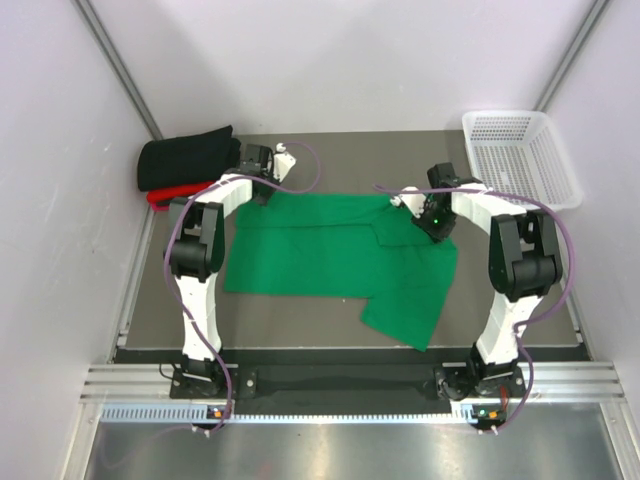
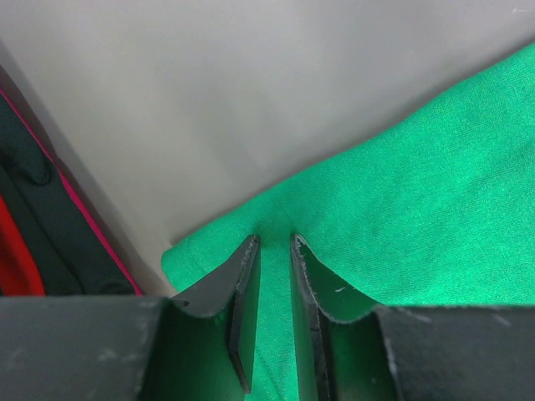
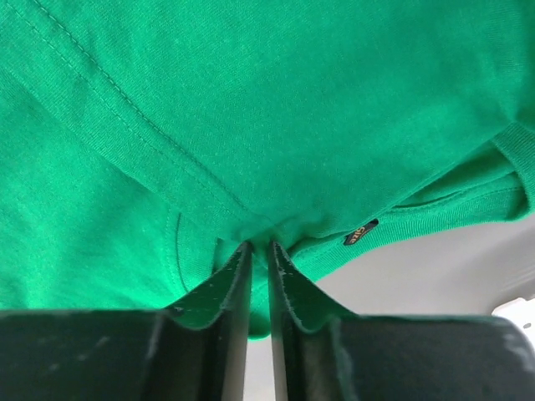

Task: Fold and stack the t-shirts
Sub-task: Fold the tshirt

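Note:
The bright green t-shirt [image 1: 330,255] lies spread on the table, partly folded, with one flap hanging toward the front right. My left gripper [image 1: 266,190] is at its far left corner; in the left wrist view the gripper [image 2: 274,241] is part open over the green cloth [image 2: 418,209] at its edge. My right gripper [image 1: 428,222] is at the shirt's far right part; in the right wrist view the gripper [image 3: 259,245] is shut on a pinch of green cloth [image 3: 251,109] beside the collar label [image 3: 361,232]. The black t-shirt [image 1: 185,158] lies folded on the red t-shirt [image 1: 160,197] at the far left.
A white mesh basket [image 1: 522,155] stands at the far right corner. White walls close in on the left, the back and the right. The black and red stack shows at the left edge of the left wrist view [image 2: 33,242].

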`<act>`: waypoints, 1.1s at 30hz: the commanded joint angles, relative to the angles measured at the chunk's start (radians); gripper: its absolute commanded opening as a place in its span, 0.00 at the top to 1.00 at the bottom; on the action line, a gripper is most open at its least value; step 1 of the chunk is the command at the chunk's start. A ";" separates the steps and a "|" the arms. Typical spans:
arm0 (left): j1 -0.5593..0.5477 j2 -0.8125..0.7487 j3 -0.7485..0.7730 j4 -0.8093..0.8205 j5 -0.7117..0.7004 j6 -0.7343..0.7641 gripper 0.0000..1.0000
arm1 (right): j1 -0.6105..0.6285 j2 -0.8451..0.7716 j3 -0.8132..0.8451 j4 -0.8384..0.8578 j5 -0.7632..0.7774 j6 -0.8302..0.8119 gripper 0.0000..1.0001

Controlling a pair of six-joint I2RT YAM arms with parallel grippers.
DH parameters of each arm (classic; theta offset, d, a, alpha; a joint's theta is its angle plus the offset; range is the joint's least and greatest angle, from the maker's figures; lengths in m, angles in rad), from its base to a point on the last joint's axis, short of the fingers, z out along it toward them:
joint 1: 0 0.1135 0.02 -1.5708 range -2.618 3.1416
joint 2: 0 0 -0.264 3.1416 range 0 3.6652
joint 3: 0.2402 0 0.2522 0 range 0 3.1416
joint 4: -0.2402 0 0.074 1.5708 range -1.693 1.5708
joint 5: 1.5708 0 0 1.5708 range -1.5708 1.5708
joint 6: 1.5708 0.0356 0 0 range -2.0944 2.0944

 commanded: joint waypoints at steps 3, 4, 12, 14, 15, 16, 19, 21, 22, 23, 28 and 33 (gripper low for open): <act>-0.004 0.000 0.021 0.033 0.002 -0.004 0.74 | 0.007 -0.034 0.008 0.028 0.010 0.008 0.93; -0.004 0.001 0.021 0.033 0.002 -0.006 0.74 | 0.007 -0.039 0.008 0.026 0.012 0.006 0.95; -0.009 0.009 0.031 0.033 0.005 -0.010 0.74 | 0.010 -0.092 0.036 -0.044 -0.019 0.023 1.00; -0.009 0.010 0.029 0.035 0.005 -0.010 0.74 | 0.016 -0.105 0.037 -0.056 -0.025 0.031 1.00; -0.010 0.010 0.029 0.035 0.005 -0.013 0.74 | 0.018 -0.114 0.036 -0.064 -0.027 0.032 1.00; -0.010 0.010 0.029 0.033 0.007 -0.012 0.74 | 0.019 -0.119 0.034 -0.067 -0.030 0.034 1.00; -0.010 0.012 0.030 0.035 0.007 -0.012 0.74 | 0.031 -0.132 0.030 -0.089 -0.048 0.037 1.00; -0.010 0.014 0.034 0.036 0.008 -0.012 0.74 | 0.041 -0.139 0.028 -0.106 -0.056 0.035 1.00; -0.010 0.012 0.034 0.033 0.008 -0.013 0.74 | 0.044 -0.143 0.030 -0.112 -0.059 0.035 1.00; -0.010 0.014 0.035 0.035 0.008 -0.012 0.74 | 0.050 -0.146 0.030 -0.113 -0.060 0.032 1.00; -0.010 0.007 0.031 0.035 0.005 -0.012 0.74 | 0.053 -0.166 0.043 -0.150 -0.080 0.029 1.00; -0.010 0.004 0.026 0.036 0.001 -0.009 0.75 | 0.051 -0.188 0.053 -0.175 -0.088 0.026 1.00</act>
